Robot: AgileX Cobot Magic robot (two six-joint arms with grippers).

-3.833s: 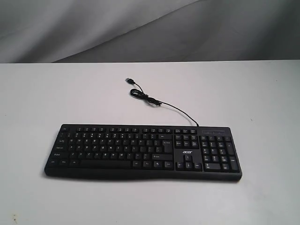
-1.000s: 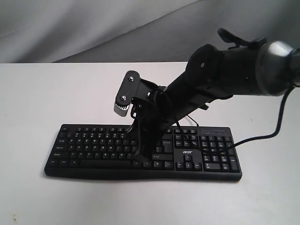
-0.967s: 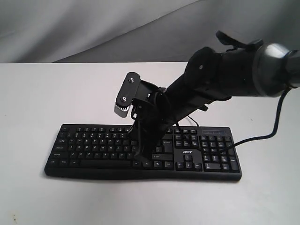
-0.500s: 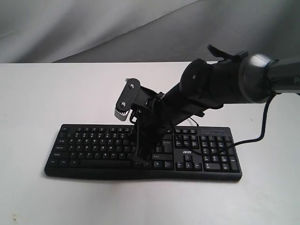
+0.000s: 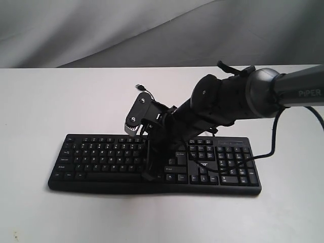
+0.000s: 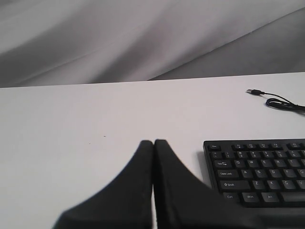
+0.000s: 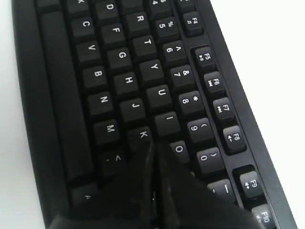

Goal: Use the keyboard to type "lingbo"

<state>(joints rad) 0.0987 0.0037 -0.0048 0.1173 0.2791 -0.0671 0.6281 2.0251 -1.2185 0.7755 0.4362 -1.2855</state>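
Note:
The black keyboard [image 5: 111,159] with white legends and number pad lies across the white table [image 5: 50,101]. My right gripper [image 5: 148,174] is shut and points down onto the letter keys near the keyboard's front edge. In the right wrist view its tips [image 7: 155,143] sit between the K and O keys, just below the I key [image 7: 167,123], over the keyboard [image 7: 119,62]. My left gripper [image 6: 154,141] is shut with nothing in it, over bare table off the left end of the keyboard [image 6: 259,171]; it does not show in the exterior view.
The keyboard's thin black USB cable [image 5: 143,89] lies on the table behind it, mostly hidden by the right arm [image 5: 238,96]; its plug end [image 6: 255,91] shows in the left wrist view. Grey cloth [image 5: 101,30] hangs behind the table.
The right arm came in over the keyboard, which lay alone 3.8 s ago. Over the last second it has lowered and drawn toward the keyboard's front, gripper still shut.

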